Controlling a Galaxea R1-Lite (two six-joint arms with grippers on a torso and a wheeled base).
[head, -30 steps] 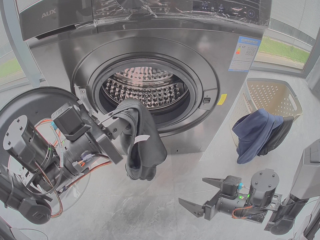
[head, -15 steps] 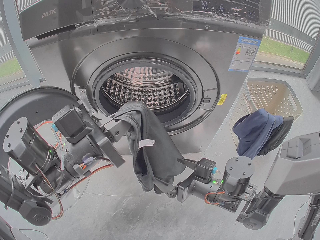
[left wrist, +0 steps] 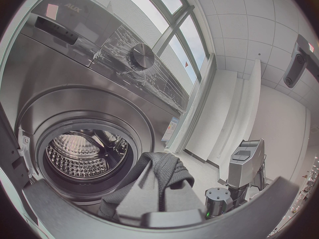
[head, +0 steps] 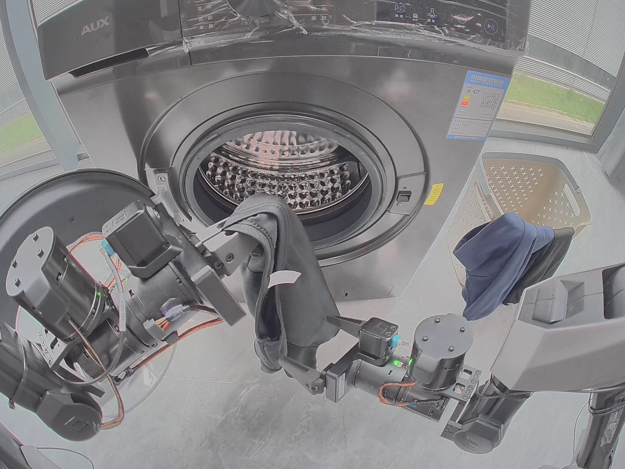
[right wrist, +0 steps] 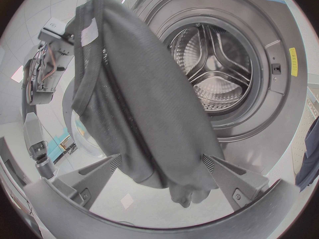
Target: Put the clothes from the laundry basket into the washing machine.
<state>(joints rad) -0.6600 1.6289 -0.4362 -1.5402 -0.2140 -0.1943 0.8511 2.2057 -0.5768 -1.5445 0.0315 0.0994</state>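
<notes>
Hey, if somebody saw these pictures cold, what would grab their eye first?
The dark grey garment dangling from the left gripper, right in front of the washing machine's open drum. Next, the right gripper, open, with a finger on either side of the garment's lower end. Off to the robot's right, a blue garment hangs over the rim of the laundry basket.

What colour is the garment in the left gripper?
The garment is dark grey; best in right wrist view.
</notes>
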